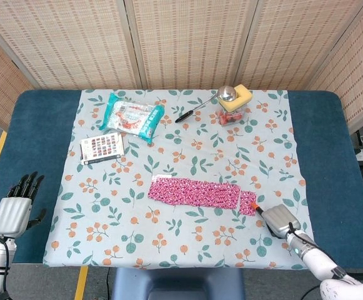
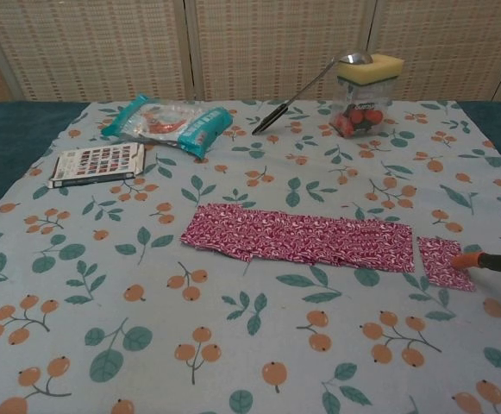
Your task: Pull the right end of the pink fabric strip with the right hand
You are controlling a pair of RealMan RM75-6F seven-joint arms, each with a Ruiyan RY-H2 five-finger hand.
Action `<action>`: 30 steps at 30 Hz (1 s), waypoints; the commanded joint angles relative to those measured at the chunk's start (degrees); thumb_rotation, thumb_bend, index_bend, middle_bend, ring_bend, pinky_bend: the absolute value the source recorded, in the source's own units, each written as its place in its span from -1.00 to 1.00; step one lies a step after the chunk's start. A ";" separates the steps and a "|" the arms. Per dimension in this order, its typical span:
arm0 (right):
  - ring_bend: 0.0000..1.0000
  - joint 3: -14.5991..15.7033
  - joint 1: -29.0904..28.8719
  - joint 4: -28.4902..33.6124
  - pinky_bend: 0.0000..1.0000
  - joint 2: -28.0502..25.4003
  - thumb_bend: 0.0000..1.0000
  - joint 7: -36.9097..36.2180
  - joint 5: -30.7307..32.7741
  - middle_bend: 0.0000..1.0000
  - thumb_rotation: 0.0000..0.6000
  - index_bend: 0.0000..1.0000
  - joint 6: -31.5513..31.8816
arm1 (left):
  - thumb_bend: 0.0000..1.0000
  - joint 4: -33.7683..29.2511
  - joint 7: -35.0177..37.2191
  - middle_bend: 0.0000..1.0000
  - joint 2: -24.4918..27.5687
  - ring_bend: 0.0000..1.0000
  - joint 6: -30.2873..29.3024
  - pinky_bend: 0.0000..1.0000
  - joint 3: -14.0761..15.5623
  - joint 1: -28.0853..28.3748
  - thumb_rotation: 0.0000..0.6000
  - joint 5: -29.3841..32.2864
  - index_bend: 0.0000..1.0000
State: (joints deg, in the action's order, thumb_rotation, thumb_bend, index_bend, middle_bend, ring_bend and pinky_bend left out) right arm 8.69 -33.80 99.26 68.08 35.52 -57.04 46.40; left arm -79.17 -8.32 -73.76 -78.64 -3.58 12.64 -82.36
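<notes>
The pink fabric strip (image 1: 193, 190) (image 2: 297, 235) lies flat in the middle of the floral tablecloth. Its right end is a small separate piece (image 1: 248, 202) (image 2: 442, 260), a narrow gap away from the long part. My right hand (image 1: 280, 220) is just right of that piece, near the cloth's front right corner. An orange fingertip (image 2: 467, 259) holds the piece by its right edge, and the rest of the hand is mostly cut off in the chest view. My left hand (image 1: 15, 209) hangs open over the table's front left corner, holding nothing.
At the back stand a teal snack bag (image 1: 131, 116), a long-handled spoon (image 1: 197, 107) and a jar with a yellow sponge on top (image 1: 233, 105). A colour sample card (image 1: 102, 147) lies at the left. The cloth's right edge (image 1: 303, 187) meets blue table.
</notes>
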 commanded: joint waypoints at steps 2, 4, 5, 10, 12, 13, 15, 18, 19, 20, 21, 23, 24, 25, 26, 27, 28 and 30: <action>0.61 1.71 0.83 1.69 0.48 -1.77 0.70 0.99 -1.69 0.29 1.00 -0.40 1.74 | -0.37 -0.03 0.03 -0.99 0.02 -0.89 -0.02 -0.48 -0.02 -0.03 1.00 0.03 -0.88; 0.61 2.32 1.30 2.47 0.48 -2.59 0.70 1.17 -2.48 0.29 1.00 -0.40 2.63 | -0.38 -0.03 0.08 -0.99 0.02 -0.89 0.00 -0.48 -0.03 -0.02 1.00 0.03 -0.88; 0.61 2.54 1.52 2.78 0.48 -2.91 0.70 1.19 -2.87 0.29 1.00 -0.40 3.03 | -0.38 -0.04 0.09 -0.99 0.03 -0.89 0.01 -0.48 -0.03 -0.01 1.00 0.03 -0.88; 0.61 2.94 2.76 3.92 0.48 -4.11 0.70 0.33 -5.36 0.29 1.00 -0.40 5.31 | -0.38 -0.15 -0.11 -0.99 0.01 -0.89 0.07 -0.48 0.07 0.01 1.00 -0.07 -0.88; 0.61 2.48 3.27 4.10 0.48 -4.16 0.70 -1.06 -6.88 0.29 1.00 -0.40 6.26 | -0.38 -0.18 -0.29 -0.99 -0.01 -0.89 0.12 -0.48 0.11 0.02 1.00 -0.08 -0.88; 0.61 2.16 3.53 4.04 0.48 -4.05 0.70 -1.82 -7.67 0.29 1.00 -0.40 6.80 | -0.38 -0.21 -0.35 -0.99 -0.02 -0.89 0.11 -0.48 0.12 0.01 1.00 -0.09 -0.88; 0.61 1.47 4.04 3.73 0.48 -3.63 0.70 -3.36 -9.29 0.29 1.00 -0.42 7.89 | -0.38 -0.16 -0.39 -0.99 -0.06 -0.89 0.23 -0.48 0.08 0.07 1.00 0.00 -0.88; 0.61 -0.20 4.63 2.51 0.48 -1.98 0.70 -5.79 -11.54 0.29 1.00 -0.50 9.60 | -0.38 -0.10 -0.39 -0.99 -0.11 -0.89 0.35 -0.48 0.08 0.07 1.00 0.11 -0.88; 0.61 -0.68 4.58 2.14 0.48 -1.41 0.70 -6.26 -11.88 0.30 1.00 -0.55 9.68 | -0.38 -0.09 -0.42 -0.99 -0.11 -0.89 0.40 -0.48 0.08 0.10 1.00 0.11 -0.88; 0.62 -1.14 4.38 1.83 0.48 -0.91 0.70 -6.80 -12.06 0.30 1.00 -0.57 9.38 | -0.38 -0.09 -0.43 -0.99 -0.11 -0.89 0.49 -0.48 0.08 0.13 1.00 0.14 -0.88; 0.63 -1.77 3.91 1.53 0.48 -0.35 0.70 -7.51 -11.87 0.31 1.00 -0.59 8.53 | -0.38 -0.06 -0.43 -0.99 -0.10 -0.89 0.59 -0.48 0.07 0.19 1.00 0.16 -0.88; 0.64 -2.74 2.94 1.25 0.48 0.30 0.70 -7.94 -10.80 0.32 1.00 -0.63 6.91 | -0.38 0.00 -0.48 -0.98 -0.11 -0.88 0.61 -0.48 0.07 0.21 1.00 0.15 -0.88; 0.64 -3.37 2.24 1.16 0.49 0.74 0.70 -7.54 -9.77 0.33 1.00 -0.66 6.01 | -0.38 0.04 -0.49 -0.97 -0.15 -0.87 0.65 -0.48 0.07 0.23 1.00 0.16 -0.88; 0.64 -3.87 1.76 1.10 0.49 1.14 0.70 -6.89 -8.85 0.33 1.00 -0.68 5.64 | -0.38 0.09 -0.48 -0.96 -0.16 -0.87 0.70 -0.48 0.06 0.25 1.00 0.20 -0.88; 0.65 -4.34 1.34 1.05 0.49 1.63 0.70 -5.92 -7.87 0.33 1.00 -0.68 5.59 | -0.38 0.14 -0.44 -0.95 -0.14 -0.86 0.74 -0.48 0.05 0.26 1.00 0.23 -0.88; 0.65 -4.91 0.89 1.04 0.49 2.42 0.70 -4.42 -6.61 0.33 1.00 -0.69 5.84 | -0.38 0.19 -0.36 -0.94 -0.12 -0.86 0.77 -0.48 0.04 0.25 1.00 0.27 -0.88; 0.65 -5.27 0.57 1.14 0.49 2.98 0.71 -3.36 -5.66 0.33 1.00 -0.69 6.02 | -0.38 0.21 -0.30 -0.94 -0.11 -0.85 0.76 -0.48 0.01 0.23 1.00 0.33 -0.88; 0.65 -5.94 -0.31 1.66 0.49 3.90 0.71 -1.43 -3.26 0.33 1.00 -0.69 5.84 | -0.38 0.29 -0.10 -0.93 -0.10 -0.85 0.70 -0.48 -0.07 0.22 1.00 0.40 -0.87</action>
State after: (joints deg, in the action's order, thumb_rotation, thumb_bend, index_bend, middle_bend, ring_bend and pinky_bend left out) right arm 3.95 -32.82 100.62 70.56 31.84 -62.74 52.45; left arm -78.90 -8.45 -73.87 -77.92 -3.63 12.86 -81.98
